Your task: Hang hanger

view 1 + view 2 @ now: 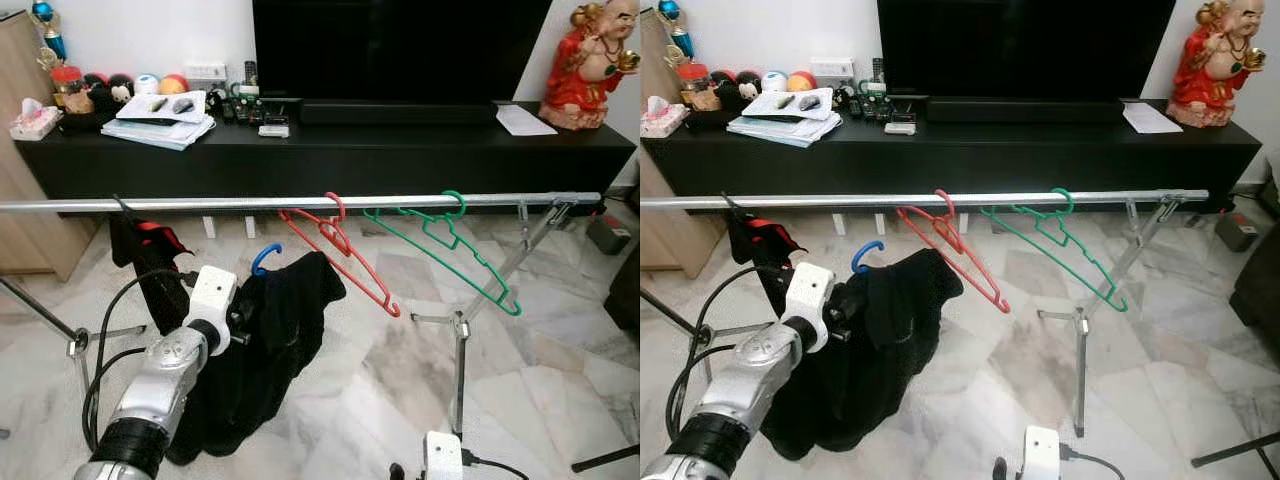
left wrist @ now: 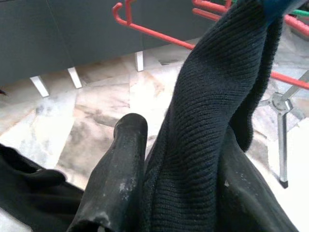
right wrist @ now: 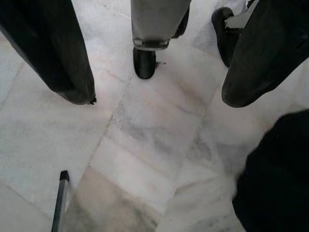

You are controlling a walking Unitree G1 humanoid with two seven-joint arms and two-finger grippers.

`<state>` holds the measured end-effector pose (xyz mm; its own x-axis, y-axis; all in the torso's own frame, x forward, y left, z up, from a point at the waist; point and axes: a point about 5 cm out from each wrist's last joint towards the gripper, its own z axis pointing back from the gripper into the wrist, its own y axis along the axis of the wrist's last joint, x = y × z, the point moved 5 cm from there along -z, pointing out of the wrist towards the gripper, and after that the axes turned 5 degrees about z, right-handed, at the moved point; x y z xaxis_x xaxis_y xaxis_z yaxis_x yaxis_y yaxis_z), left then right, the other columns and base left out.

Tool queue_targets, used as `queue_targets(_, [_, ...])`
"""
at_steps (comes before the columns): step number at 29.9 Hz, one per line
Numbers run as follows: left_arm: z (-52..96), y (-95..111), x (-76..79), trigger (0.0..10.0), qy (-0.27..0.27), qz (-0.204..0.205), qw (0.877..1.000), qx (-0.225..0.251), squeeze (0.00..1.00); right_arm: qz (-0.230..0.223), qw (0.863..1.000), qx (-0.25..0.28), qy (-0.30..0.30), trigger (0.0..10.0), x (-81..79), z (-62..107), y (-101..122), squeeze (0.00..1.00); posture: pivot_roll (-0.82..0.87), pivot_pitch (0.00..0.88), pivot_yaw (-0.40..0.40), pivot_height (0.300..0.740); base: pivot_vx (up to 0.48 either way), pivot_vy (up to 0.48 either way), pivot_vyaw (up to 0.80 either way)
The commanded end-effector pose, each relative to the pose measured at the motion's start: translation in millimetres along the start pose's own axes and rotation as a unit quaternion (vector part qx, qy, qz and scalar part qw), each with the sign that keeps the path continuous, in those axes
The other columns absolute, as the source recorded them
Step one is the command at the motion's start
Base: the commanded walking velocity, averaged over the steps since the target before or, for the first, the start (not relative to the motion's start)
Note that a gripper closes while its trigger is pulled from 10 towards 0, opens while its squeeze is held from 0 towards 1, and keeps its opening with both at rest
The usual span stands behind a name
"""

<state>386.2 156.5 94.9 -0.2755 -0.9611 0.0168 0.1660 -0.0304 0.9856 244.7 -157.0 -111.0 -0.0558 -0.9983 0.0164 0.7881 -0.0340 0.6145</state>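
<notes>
You are holding the blue hanger (image 1: 265, 257) with its black sweater (image 1: 270, 330) below the rail (image 1: 300, 203); left gripper (image 2: 159, 193) is pinching the knit. Hooking on remains. Right gripper (image 3: 159, 58) is hanging spread.

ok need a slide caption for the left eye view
Left gripper holds a blue hanger with a black sweater below the rail, beside red and green hangers.

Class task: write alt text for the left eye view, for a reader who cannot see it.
The robot's left hand holds a black garment on a blue hanger just below a silver clothes rail. A red hanger and a green hanger hang on the rail, with a black TV cabinet behind.
</notes>
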Motion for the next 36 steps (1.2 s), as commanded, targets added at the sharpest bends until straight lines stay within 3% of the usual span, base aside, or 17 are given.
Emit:
queue_targets(1, [1.1,7,-3.6,10.0,0.006,-0.005,1.000,0.022,0.00,-0.006,1.000,-0.006,-0.001,10.0,-1.4,-0.2,-1,0.00,-0.06,0.094,-0.003,0.740,0.000,0.000,0.00])
queue_targets(8, [22.1,-26,-16.2,10.0,0.037,0.005,0.999,-0.006,0.00,-0.003,1.000,-0.006,0.005,10.0,-11.5,-1.3,7,0.00,-0.04,0.100,-0.005,0.740,0.000,0.000,0.00])
queue_targets(9, [25.5,-33,-24.3,10.0,0.070,0.013,0.997,-0.013,0.00,-0.001,1.000,-0.005,0.007,10.0,-13.5,-1.6,10,0.00,-0.04,0.100,-0.006,0.740,0.000,0.000,0.00])
queue_targets(17, [31.2,-34,-47.1,10.0,0.159,0.015,0.987,-0.008,0.00,0.005,1.000,-0.002,0.011,10.0,-18.9,-2.3,18,0.00,-0.05,0.087,-0.005,0.740,0.000,0.000,0.00])
queue_targets(21, [37.8,-38,-67.2,10.0,0.232,0.018,0.972,-0.020,0.00,0.007,1.000,-0.009,0.009,10.0,-13.7,-1.4,8,0.00,-0.05,0.080,-0.002,0.740,0.000,0.000,0.00])
queue_targets(25, [41.1,-40,-73.3,10.0,0.254,0.004,0.967,-0.029,0.00,0.009,1.000,-0.011,0.010,10.0,-13.1,-1.1,5,0.00,-0.05,0.074,0.000,0.740,0.000,0.000,0.00])
queue_targets(26, [40.7,-40,-72.4,10.0,0.251,0.007,0.968,-0.028,0.00,0.009,1.000,-0.011,0.010,10.0,-12.8,-1.0,4,0.00,-0.05,0.071,0.000,0.740,0.000,0.000,0.00])
queue_targets(28, [29.4,-31,-45.1,10.0,0.166,0.037,0.985,0.007,0.00,0.009,1.000,-0.013,0.009,10.0,-10.5,-0.7,2,0.00,-0.05,0.069,0.001,0.740,0.000,0.000,0.00])
queue_targets(29, [26.5,-27,-34.8,10.0,0.133,0.036,0.990,0.016,0.00,0.010,1.000,-0.013,0.009,10.0,-10.0,-0.7,1,0.00,-0.05,0.069,0.001,0.740,0.000,0.000,0.00])
queue_targets(30, [23.0,-22,-14.4,10.0,0.071,0.021,0.997,0.026,0.00,0.011,1.000,-0.013,0.008,10.0,-8.7,-0.7,1,0.00,-0.05,0.070,0.001,0.740,0.000,0.000,0.00])
queue_targets(31, [22.5,-21,-7.0,10.0,0.051,0.021,0.998,0.030,0.00,0.011,1.000,-0.013,0.007,10.0,-8.0,-0.6,1,0.00,-0.05,0.069,0.001,0.740,0.000,0.000,0.00])
queue_targets(36, [21.7,-19,3.5,10.0,0.024,0.053,0.998,0.037,0.00,0.011,1.000,-0.014,0.005,10.0,-4.8,-0.5,-1,0.00,-0.06,0.065,0.002,0.740,0.000,0.000,0.00])
